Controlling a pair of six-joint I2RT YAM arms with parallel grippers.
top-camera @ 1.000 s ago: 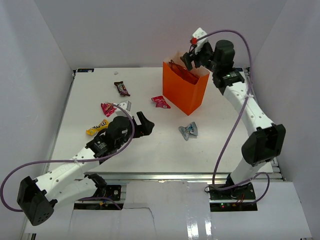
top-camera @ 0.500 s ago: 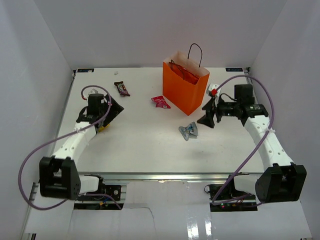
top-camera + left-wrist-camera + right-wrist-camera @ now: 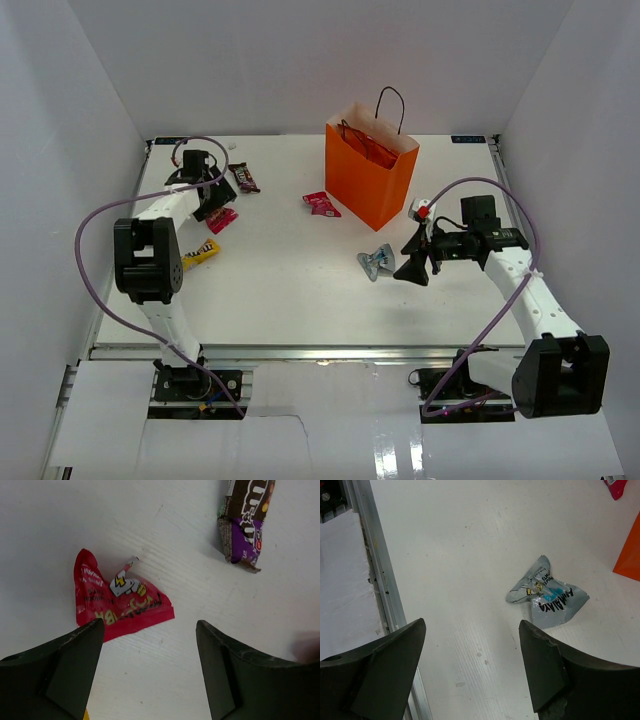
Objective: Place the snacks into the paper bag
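Paper bag (image 3: 368,190) upright, contents unclear. Left pincer (image 3: 149,630) open over red packet (image 3: 117,607); right pincer (image 3: 471,625) open near silver wrapper (image 3: 547,597).

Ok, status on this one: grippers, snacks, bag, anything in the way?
Left gripper open, empty, by red packet. Right gripper open, empty, by silver packet. Bag upright. Nothing in the way.

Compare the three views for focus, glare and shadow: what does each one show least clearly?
Top external: even, soft light, with glare on the glossy strip along the bottom. Left wrist: red wrapper sharp, dark fingers slightly soft. Right wrist: silver-blue wrapper crisp with a faint shadow.
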